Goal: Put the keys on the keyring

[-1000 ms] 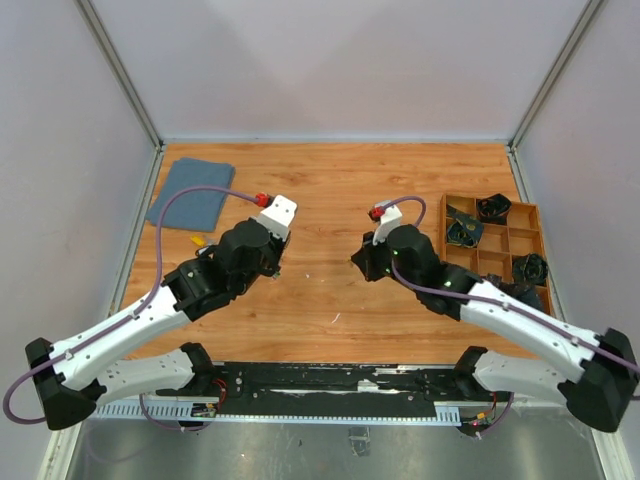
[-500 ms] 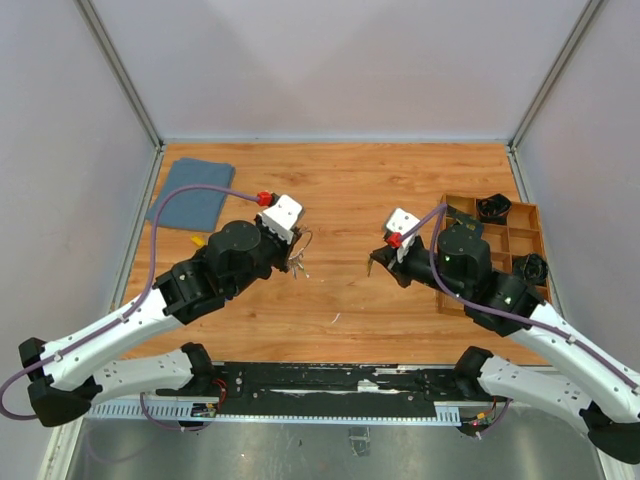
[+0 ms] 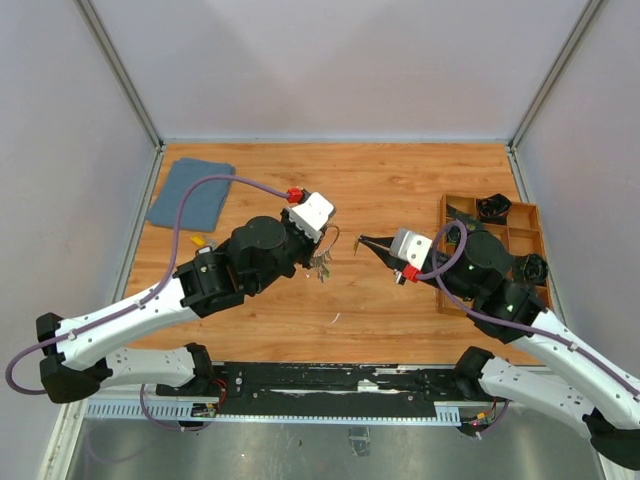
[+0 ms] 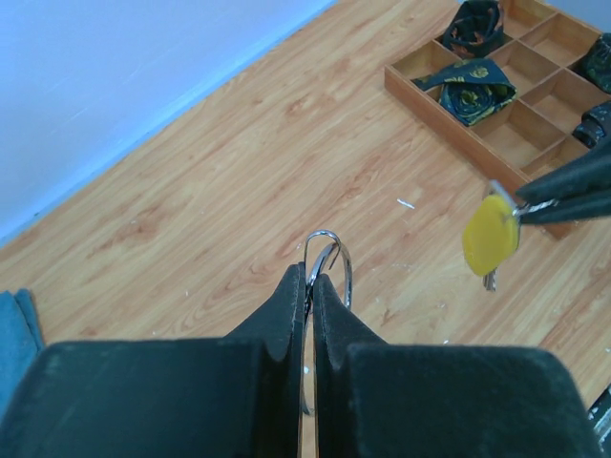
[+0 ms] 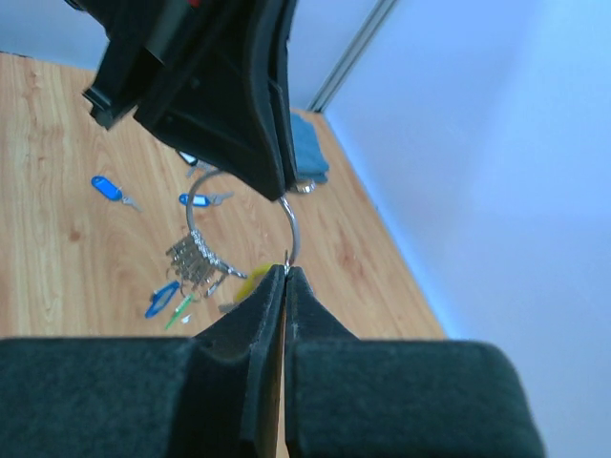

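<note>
My left gripper (image 4: pixel 310 277) is shut on the silver keyring (image 4: pixel 329 258) and holds it above the table. In the right wrist view the keyring (image 5: pixel 289 227) hangs from the left gripper (image 5: pixel 215 91), with a bunch of silver keys (image 5: pixel 196 260) on it. My right gripper (image 5: pixel 286 272) is shut on a yellow-tagged key (image 4: pixel 491 239), and its tips are still a little short of the ring's wire. In the top view the left gripper (image 3: pixel 322 243) and right gripper (image 3: pixel 364 242) face each other over mid-table. Loose blue-tagged keys (image 5: pixel 107 187) and a green one (image 5: pixel 178 310) lie on the table.
A wooden divided tray (image 3: pixel 527 218) with dark bundles stands at the right. A blue cloth (image 3: pixel 190 193) lies at the far left, with a small yellow piece (image 3: pixel 197 240) near it. Grey walls enclose the table.
My left arm has moved right and forward with the keyring and its hanging keys. My right gripper has swung round to point left and closed in on the ring.
</note>
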`<state>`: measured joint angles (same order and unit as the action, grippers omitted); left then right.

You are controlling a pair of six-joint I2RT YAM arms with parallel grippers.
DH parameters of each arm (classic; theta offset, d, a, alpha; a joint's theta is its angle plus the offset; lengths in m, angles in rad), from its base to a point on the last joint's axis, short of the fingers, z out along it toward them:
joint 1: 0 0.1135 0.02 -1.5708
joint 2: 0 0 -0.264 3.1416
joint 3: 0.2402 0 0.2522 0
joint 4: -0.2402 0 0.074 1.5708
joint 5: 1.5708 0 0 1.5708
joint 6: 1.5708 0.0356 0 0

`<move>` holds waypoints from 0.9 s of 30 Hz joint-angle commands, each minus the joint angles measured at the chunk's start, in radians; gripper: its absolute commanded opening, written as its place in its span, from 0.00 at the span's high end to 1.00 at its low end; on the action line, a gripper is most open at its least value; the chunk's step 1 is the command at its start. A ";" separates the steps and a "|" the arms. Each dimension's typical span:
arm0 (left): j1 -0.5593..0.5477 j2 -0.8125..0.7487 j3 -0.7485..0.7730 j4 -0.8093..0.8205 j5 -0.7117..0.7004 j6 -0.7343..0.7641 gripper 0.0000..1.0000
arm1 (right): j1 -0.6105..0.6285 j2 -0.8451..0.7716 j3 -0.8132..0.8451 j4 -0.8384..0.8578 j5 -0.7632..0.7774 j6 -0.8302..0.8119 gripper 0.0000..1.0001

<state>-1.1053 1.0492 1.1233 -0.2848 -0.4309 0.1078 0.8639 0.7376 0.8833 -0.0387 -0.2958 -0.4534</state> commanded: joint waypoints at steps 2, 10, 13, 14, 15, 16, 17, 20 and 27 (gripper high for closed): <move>-0.044 0.050 0.073 0.038 -0.120 -0.023 0.99 | -0.003 0.006 -0.075 0.226 -0.079 -0.133 1.00; -0.063 0.069 0.107 0.038 -0.151 -0.044 1.00 | 0.001 0.055 -0.075 0.288 -0.086 -0.195 1.00; -0.065 0.071 0.114 0.034 -0.158 -0.052 0.99 | 0.006 0.075 -0.078 0.319 -0.077 -0.201 1.00; -0.066 0.072 0.117 0.030 -0.163 -0.056 0.99 | 0.006 0.081 -0.079 0.323 -0.073 -0.205 1.00; -0.065 0.074 0.118 0.028 -0.168 -0.059 0.99 | 0.007 0.089 -0.080 0.329 -0.068 -0.207 1.00; -0.066 0.076 0.123 0.024 -0.175 -0.065 1.00 | 0.007 0.095 -0.081 0.336 -0.064 -0.207 1.00; -0.065 0.080 0.129 0.019 -0.178 -0.070 0.99 | 0.008 0.100 -0.082 0.344 -0.062 -0.209 1.00; -0.066 0.087 0.143 0.014 -0.175 -0.079 0.99 | 0.011 0.110 -0.082 0.369 -0.053 -0.212 1.00; -0.066 0.097 0.166 0.004 -0.189 -0.083 0.99 | 0.018 0.124 -0.064 0.345 -0.038 -0.255 1.00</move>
<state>-1.1622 1.1446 1.2465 -0.2947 -0.5919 0.0429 0.8692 0.8627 0.8074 0.2752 -0.3458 -0.6643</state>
